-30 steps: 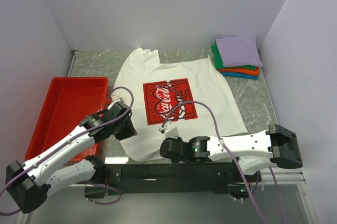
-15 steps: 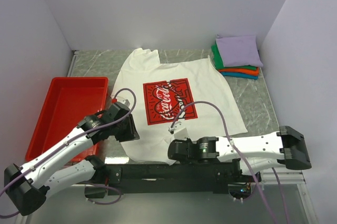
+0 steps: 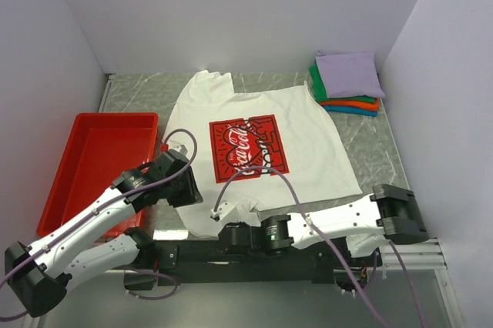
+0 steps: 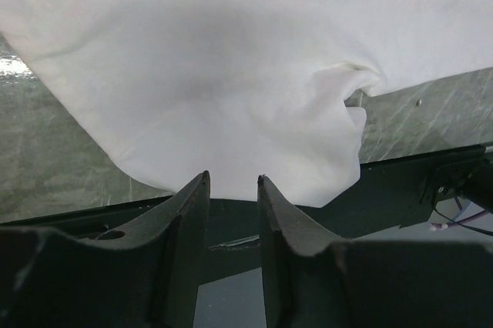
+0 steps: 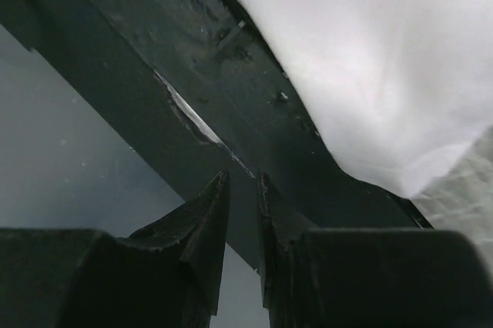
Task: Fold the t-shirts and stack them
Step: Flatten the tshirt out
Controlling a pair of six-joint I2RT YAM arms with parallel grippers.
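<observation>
The large white t-shirt [image 3: 308,151] with the red Coca-Cola print [image 3: 248,148] lies spread flat on the table, its near hem puckered at the middle. My left gripper [image 3: 183,187] is over its near left corner. In the left wrist view [image 4: 231,180] its jaws are a little apart and empty, and the white cloth [image 4: 231,74] starts just past the tips. My right gripper [image 3: 229,232] is over the black rail at the near edge. Its jaws [image 5: 243,178] are narrowly apart and empty, beside the shirt's hem [image 5: 385,58]. Folded lavender [image 3: 350,72], green [image 3: 315,82], orange [image 3: 350,102] and teal [image 3: 356,110] tees are stacked at the back right.
A red plastic tray [image 3: 62,182] stands at the left, close to my left arm. The black base rail [image 3: 308,252] runs along the near table edge under the shirt's hem. White walls close in the back and both sides.
My right arm has swung left and back toward the near edge, off the shirt's hem and over the black rail. The hem is now puckered. My left arm has barely moved.
</observation>
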